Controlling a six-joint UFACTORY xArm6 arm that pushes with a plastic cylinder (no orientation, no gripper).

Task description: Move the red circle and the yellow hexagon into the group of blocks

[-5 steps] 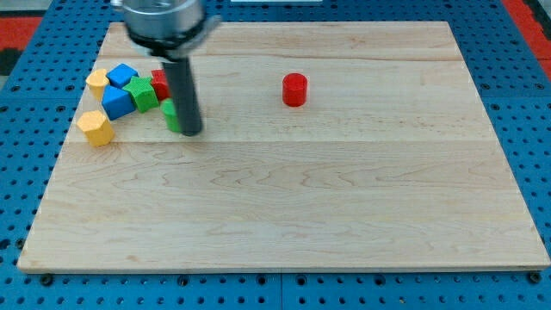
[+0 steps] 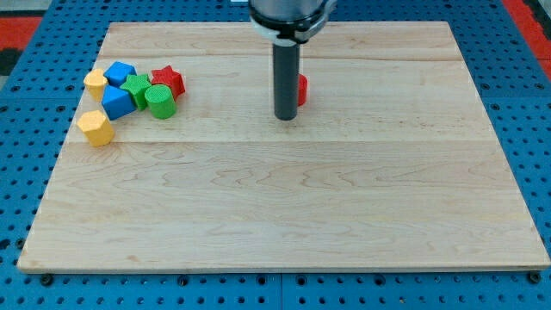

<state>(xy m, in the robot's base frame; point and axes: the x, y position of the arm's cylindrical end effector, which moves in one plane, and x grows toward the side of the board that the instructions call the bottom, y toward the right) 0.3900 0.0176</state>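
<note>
- my tip [image 2: 285,117] moved since the earlier frame: was at the green cylinder in the group near the counter's left edge, now toward the middle of the far half, just left of the red circle
- red circle [image 2: 300,89] same spot as before, near the far edge, slightly right of centre; rod hides its left part; whether the tip touches it, cannot tell
- green cylinder [image 2: 160,101] now fully uncovered, at the group's right side
- yellow hexagon [image 2: 95,127] unchanged, near the left edge, just below the group and apart from it
- group near the far-left corner: yellow block [image 2: 95,82], blue block [image 2: 120,73], second blue block [image 2: 117,102], green star-like block [image 2: 137,89], red star-like block [image 2: 169,81], plus the green cylinder, packed close together
- counter [image 2: 344,207] is a light wooden board on a blue perforated base [image 2: 534,129]
- no fingers on this arm, only the rod, so nothing to part or clamp
- no brands, labels or readable writing seen
</note>
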